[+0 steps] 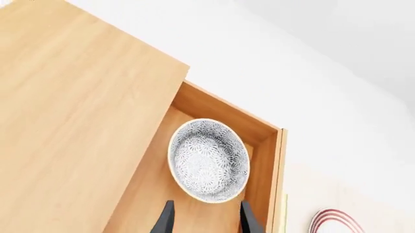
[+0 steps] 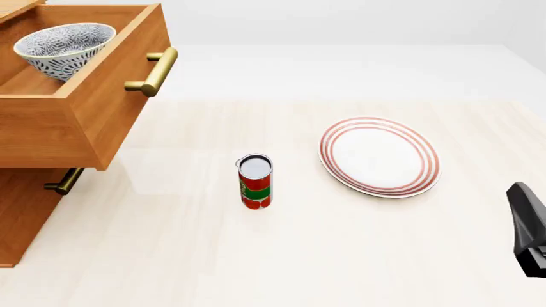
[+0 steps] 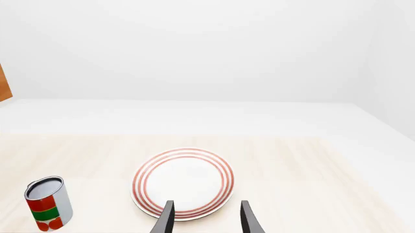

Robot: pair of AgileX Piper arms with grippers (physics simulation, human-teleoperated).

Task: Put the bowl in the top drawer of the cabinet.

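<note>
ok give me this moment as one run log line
blue-grey patterned white bowl: inside open top wooden drawer | left pincer: open, empty, above bowl | right pincer: open, empty

A: What colours does the bowl (image 2: 61,46) show?
B: White, densely covered in a dark blue-grey squiggle pattern, inside and out. It lies in the top drawer (image 2: 102,115), which is light orange-brown wood with visible grain.
A: And the handles?
B: Brass on the top drawer's handle (image 2: 155,71) and on the lower handle (image 2: 65,181).
A: The rest of the table (image 2: 341,256)?
B: Pale cream wood. The plate (image 2: 380,157) is white with red rings at its rim. The can (image 2: 254,181) has a red and green label and a grey top
</note>
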